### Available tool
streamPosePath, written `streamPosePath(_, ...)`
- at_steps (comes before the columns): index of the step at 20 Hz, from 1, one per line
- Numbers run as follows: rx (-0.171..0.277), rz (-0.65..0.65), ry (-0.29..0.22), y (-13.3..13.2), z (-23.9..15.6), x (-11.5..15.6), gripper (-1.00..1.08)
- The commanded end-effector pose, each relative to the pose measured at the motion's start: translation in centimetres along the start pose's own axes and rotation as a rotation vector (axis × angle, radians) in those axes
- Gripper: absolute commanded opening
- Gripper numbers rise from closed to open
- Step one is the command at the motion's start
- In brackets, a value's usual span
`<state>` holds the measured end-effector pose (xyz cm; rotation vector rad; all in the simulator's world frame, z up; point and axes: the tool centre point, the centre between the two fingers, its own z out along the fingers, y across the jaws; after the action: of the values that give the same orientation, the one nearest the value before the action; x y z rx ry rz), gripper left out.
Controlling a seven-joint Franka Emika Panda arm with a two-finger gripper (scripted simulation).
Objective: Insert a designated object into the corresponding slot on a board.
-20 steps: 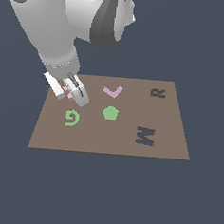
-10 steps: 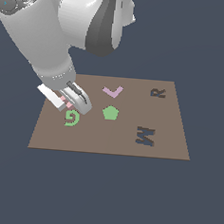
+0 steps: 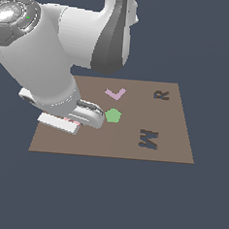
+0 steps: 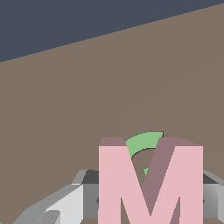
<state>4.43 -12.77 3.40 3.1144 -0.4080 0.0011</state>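
Note:
In the wrist view the pale pink M-shaped letter piece (image 4: 148,183) stands between my gripper's (image 4: 151,194) two grey fingers (image 4: 65,201), which press on both of its sides. The green G (image 4: 144,141) lies on the board just behind it. In the exterior view my gripper (image 3: 69,120) is low over the left part of the brown board (image 3: 172,150). The arm hides the G there. The dark W/M-shaped slot (image 3: 149,138) lies apart, toward the exterior view's right.
A lilac check-shaped piece (image 3: 115,93) and a green pentagon (image 3: 113,116) lie mid-board, close to the gripper's right. A smaller dark R-shaped cutout (image 3: 161,95) is at the far right. The bulky arm hangs over the board's left half.
The arm has swung lower over the board's left part. The hand has carried the pink letter toward the front, and the arm now hides the green G in the exterior view.

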Motion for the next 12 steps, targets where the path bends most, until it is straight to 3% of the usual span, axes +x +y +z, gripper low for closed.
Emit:
streamPosePath(1,0.0,-0.129,0.001,-1.6,-0.1,1.4,-1.0)
streamPosePath(12,0.0,-0.625,0.001,-9.0,-0.3,4.6,-1.0)
